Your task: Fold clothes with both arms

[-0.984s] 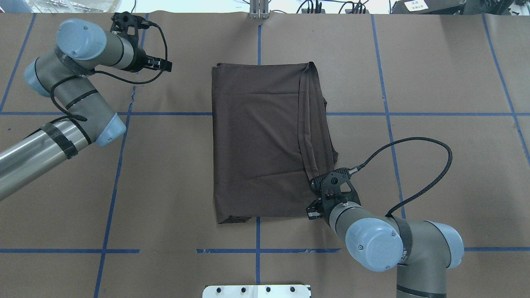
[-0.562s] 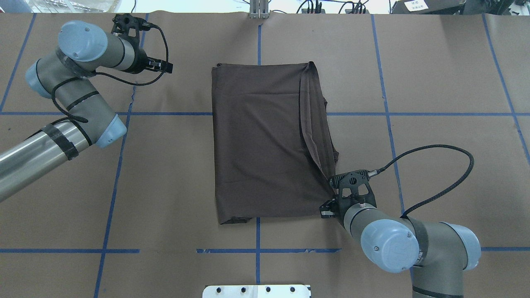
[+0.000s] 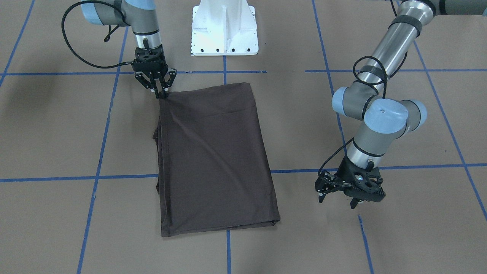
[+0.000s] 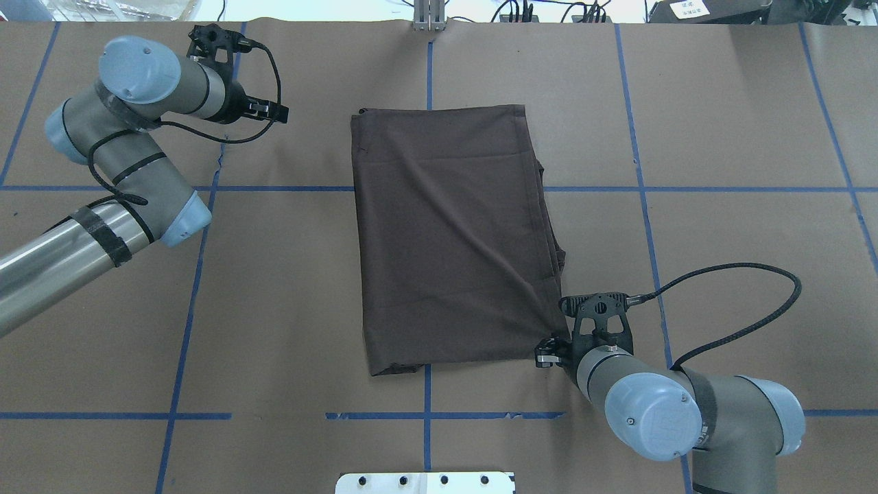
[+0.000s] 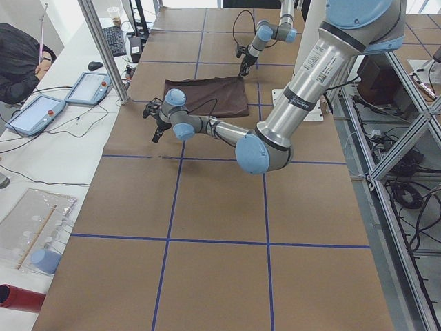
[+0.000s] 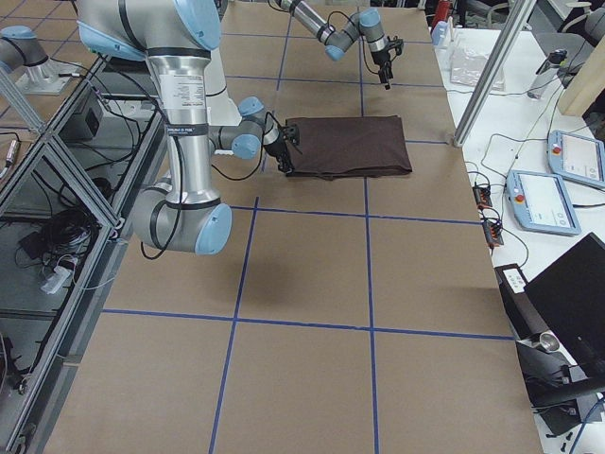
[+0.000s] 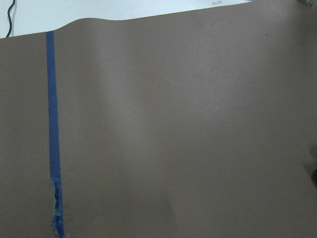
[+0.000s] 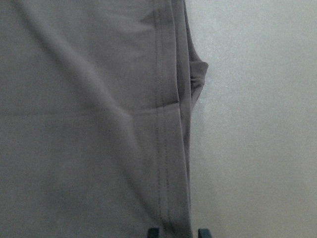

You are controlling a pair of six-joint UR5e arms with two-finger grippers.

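The dark brown T-shirt (image 4: 446, 233) lies folded into a tall rectangle mid-table; it also shows in the front view (image 3: 213, 152). Collar and print are hidden. My right gripper (image 3: 161, 93) is slightly open and opening at the shirt's corner nearest the robot, on its right side, low at the table. In the overhead view the right gripper (image 4: 552, 343) sits at that stretched corner. The right wrist view shows the shirt's stitched hem (image 8: 166, 148) running down between the fingertips. My left gripper (image 3: 338, 201) is open and empty, off the shirt's far left side, also in the overhead view (image 4: 278, 111).
The table is covered in brown paper with blue tape lines (image 4: 426, 384). The white bolted pedestal base (image 3: 224, 28) stands at the robot's edge. Operator tablets (image 5: 34, 114) and a metal post (image 5: 103, 48) stand past the far edge.
My right gripper has moved right and towards the robot with the shirt corner, pulling the doubled right edge flat and the lower part sideways. The left arm has barely moved.
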